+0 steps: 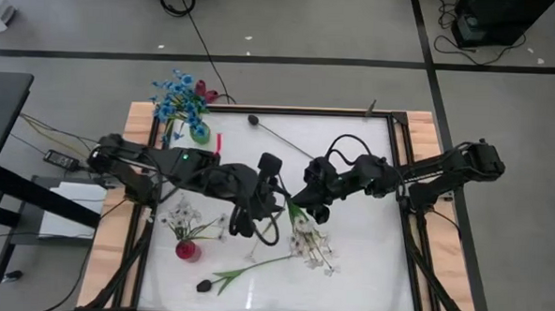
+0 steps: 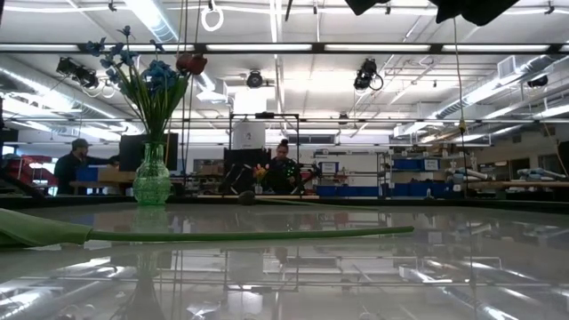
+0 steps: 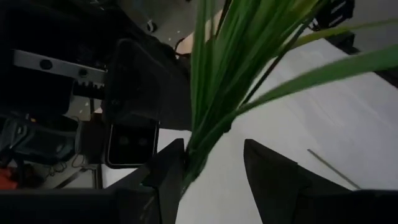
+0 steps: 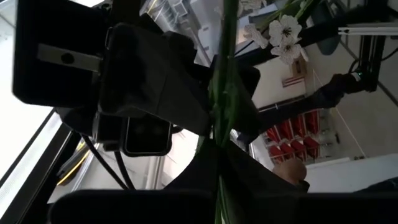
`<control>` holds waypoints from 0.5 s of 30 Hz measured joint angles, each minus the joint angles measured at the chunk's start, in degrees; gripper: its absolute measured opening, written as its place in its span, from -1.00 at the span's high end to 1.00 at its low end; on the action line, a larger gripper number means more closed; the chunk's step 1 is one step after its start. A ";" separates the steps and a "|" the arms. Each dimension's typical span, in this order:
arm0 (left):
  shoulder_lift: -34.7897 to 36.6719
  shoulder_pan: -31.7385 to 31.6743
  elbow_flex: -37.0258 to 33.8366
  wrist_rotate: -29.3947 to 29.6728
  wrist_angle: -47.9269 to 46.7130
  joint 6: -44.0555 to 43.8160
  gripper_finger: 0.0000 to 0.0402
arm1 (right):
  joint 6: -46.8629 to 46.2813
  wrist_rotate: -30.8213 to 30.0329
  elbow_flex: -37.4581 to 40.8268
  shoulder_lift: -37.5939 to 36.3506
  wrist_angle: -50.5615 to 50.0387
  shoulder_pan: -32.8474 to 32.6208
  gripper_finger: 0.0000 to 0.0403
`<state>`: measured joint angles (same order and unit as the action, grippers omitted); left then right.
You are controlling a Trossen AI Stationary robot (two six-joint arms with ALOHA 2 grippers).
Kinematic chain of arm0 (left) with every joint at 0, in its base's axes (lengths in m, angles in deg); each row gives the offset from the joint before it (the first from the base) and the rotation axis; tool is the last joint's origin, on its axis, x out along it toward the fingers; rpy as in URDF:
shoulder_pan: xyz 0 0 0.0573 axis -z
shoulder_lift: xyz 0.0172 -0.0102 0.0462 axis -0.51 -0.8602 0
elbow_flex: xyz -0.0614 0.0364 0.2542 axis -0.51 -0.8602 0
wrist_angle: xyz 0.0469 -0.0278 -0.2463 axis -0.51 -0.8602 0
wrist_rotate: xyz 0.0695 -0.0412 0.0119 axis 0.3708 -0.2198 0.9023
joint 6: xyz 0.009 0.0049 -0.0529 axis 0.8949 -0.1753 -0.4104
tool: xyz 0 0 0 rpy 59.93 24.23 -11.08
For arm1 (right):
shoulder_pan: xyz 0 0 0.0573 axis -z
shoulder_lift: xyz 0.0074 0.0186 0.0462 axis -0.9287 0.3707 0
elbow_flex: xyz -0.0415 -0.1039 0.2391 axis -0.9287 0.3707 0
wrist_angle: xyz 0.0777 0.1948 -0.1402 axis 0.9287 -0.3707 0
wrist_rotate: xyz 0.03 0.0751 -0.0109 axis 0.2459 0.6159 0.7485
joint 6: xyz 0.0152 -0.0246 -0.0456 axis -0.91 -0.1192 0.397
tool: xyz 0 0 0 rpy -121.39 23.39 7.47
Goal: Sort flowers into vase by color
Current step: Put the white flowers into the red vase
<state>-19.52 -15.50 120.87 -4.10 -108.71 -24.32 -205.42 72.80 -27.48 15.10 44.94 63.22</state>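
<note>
1. Right gripper (image 4: 221, 168) mid-table, clamped tight on the green stem of the white spray (image 1: 311, 243); in its wrist view the stem runs straight up between the fingers, white blooms (image 4: 283, 31) at the far end; in the high view the blooms hang toward the near edge.
2. Left gripper (image 3: 214, 168) meets it at table centre, fingers part-open; leaves (image 3: 249, 68) of the same spray sit in the gap, stem touching one finger (image 3: 168, 168), other finger clear; looks like a handover not yet closed.
3. To do it well, my guess: left should centre the stem between the fingers and close fully before right lets go; grab bare stem below the leaves, else it slips; keep the spray upright for the vase.
4. Red vase (image 1: 188, 251) with white flowers (image 1: 183, 215) just left of the grippers, near side; likely target for this white spray.
5. Loose dark flower (image 1: 204, 285) on long stem near front edge; another dark one (image 1: 254, 120) far side; both unsorted.
6. Green vase (image 1: 200, 131) at far left corner holds blue flowers (image 1: 174, 93), plus a red one.
</note>
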 joint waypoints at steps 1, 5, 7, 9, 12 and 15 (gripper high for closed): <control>-0.11 -0.16 0.00 0.04 0.10 0.37 0.15 | -0.08 0.00 0.00 0.00 -0.03 0.02 0.88; -0.09 -0.91 0.00 0.05 0.93 0.06 0.22 | -0.06 -0.03 0.00 0.00 0.49 0.04 0.88; 0.06 -1.21 -0.04 0.09 1.18 -0.08 0.33 | -0.04 0.00 0.00 -0.02 0.61 0.02 0.88; 0.31 -1.28 -0.07 0.11 1.20 -0.08 0.48 | -0.04 -0.17 0.00 -0.02 0.67 0.02 0.88; 0.45 -1.56 -0.07 0.12 0.79 0.34 0.72 | -0.06 -0.84 0.00 -0.07 0.97 0.02 0.88; 0.53 -1.66 -0.07 0.34 0.05 0.55 0.91 | -0.19 -3.31 0.03 -0.05 1.60 0.02 0.86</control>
<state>-18.99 -17.16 120.80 -3.76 -108.67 -23.77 -205.61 69.49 -27.45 15.05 46.53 63.24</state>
